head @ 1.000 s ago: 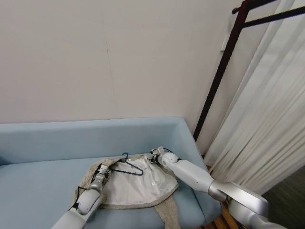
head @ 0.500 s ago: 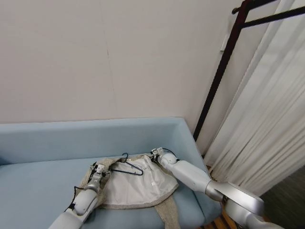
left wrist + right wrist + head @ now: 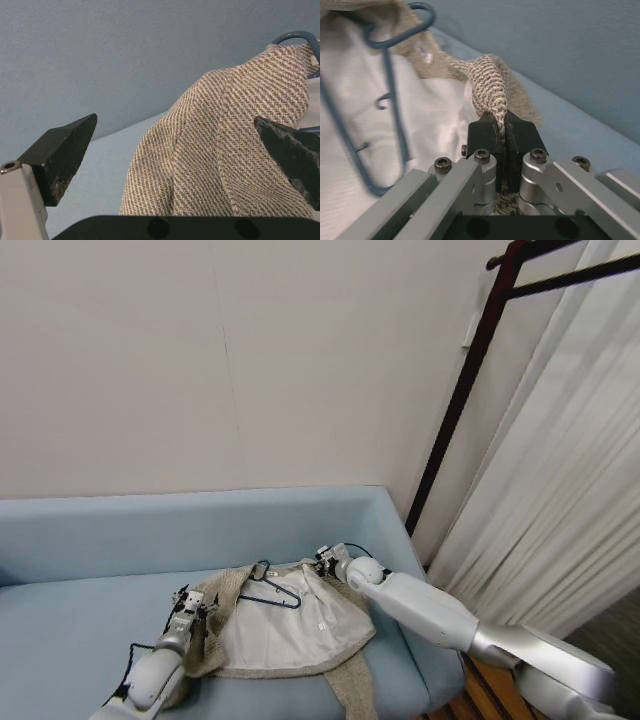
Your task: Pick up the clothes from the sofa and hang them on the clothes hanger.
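R tool (image 3: 501, 124) tight on knit cardigan (image 3: 487, 82) edge

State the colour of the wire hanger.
Blue; the hanger on the garment shows best in the right wrist view.

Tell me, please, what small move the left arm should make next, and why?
Probably keep the left claw open and still, off the jacket's knit shoulder. It stands open with that fabric lying just ahead of it, not gripped, while the right claw is shut on the opposite knit edge, so the right arm can fold its side over first.
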Controlling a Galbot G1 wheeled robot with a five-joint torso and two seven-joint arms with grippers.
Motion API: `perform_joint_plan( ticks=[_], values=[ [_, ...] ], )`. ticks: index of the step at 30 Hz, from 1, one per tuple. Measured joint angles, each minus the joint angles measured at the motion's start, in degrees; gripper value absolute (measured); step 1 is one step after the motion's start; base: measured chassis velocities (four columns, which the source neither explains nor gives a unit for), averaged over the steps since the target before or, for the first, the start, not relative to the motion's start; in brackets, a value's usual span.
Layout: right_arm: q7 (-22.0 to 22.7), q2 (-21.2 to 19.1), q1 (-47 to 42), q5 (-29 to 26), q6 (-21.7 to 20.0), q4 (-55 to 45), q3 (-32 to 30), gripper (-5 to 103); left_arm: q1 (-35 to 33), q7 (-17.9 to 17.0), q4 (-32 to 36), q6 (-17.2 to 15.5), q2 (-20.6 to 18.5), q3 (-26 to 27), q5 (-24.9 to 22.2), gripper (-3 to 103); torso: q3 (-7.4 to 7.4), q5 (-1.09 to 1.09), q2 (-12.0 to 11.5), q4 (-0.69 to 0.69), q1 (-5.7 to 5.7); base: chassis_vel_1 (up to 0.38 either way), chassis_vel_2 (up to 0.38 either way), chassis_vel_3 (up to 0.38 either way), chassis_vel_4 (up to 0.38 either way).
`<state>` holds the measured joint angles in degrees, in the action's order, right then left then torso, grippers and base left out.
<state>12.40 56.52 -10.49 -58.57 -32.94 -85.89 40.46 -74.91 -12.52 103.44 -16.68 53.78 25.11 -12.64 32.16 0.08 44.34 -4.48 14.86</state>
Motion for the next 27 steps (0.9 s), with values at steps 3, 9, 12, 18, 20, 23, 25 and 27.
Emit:
perform_joint_plan(
  ticks=[3,9,12,18,20,23,25,27],
  values=[
    [7.1,1.1,1.3,-5.4,-2.8,-5.2,3.3,1,-0.2,0.6,-0.2,0.6,0.1,0.8,0.0,100,0.00,0.00,0.0,0.01,0.00,0.000,0.000,0.000,0.000],
    [18.6,7.6,1.1,-16.4,-6.5,-8.2,6.4,1,-0.5,1.0,-0.6,1.4,0.9,1.3,0.1,100,0.01,-0.01,0.0,0.02,0.00,0.000,0.000,0.000,0.000],
    [23.3,11.4,0.5,-21.4,-6.8,-7.0,6.4,1,-0.5,1.0,-0.9,1.7,1.1,1.4,0.2,100,0.01,-0.02,0.0,0.01,0.00,0.000,0.000,0.000,0.000],
    [31.5,22.6,-0.4,-28.2,-6.1,-0.4,3.2,1,-0.4,1.1,-1.4,2.0,2.0,1.4,0.7,100,0.01,-0.01,0.0,0.04,0.00,0.000,0.000,0.000,0.000],
    [32.9,26.2,-0.6,-28.6,-5.2,3.2,2.2,1,-0.4,1.1,-1.6,2.1,2.3,1.4,1.0,100,0.01,-0.02,0.0,0.02,0.00,0.000,0.000,0.000,0.000],
    [35.0,29.8,-1.3,-28.6,-3.4,7.0,1.3,1,-0.4,1.1,-2.0,2.2,2.6,1.0,1.3,100,0.01,-0.01,0.0,0.02,0.00,0.000,0.000,0.000,0.000],
    [37.0,33.0,-2.2,-28.2,-1.4,10.9,0.2,1,-0.2,1.1,-2.2,2.2,2.8,0.5,1.5,100,0.01,-0.01,0.0,0.02,0.00,0.000,0.000,0.000,0.000],
    [37.3,33.8,-2.5,-27.8,-0.8,12.1,-0.2,1,-0.1,1.1,-2.3,2.2,2.8,0.4,1.5,100,0.01,-0.01,0.0,0.02,0.00,0.000,0.000,0.000,0.000]
  ],
)
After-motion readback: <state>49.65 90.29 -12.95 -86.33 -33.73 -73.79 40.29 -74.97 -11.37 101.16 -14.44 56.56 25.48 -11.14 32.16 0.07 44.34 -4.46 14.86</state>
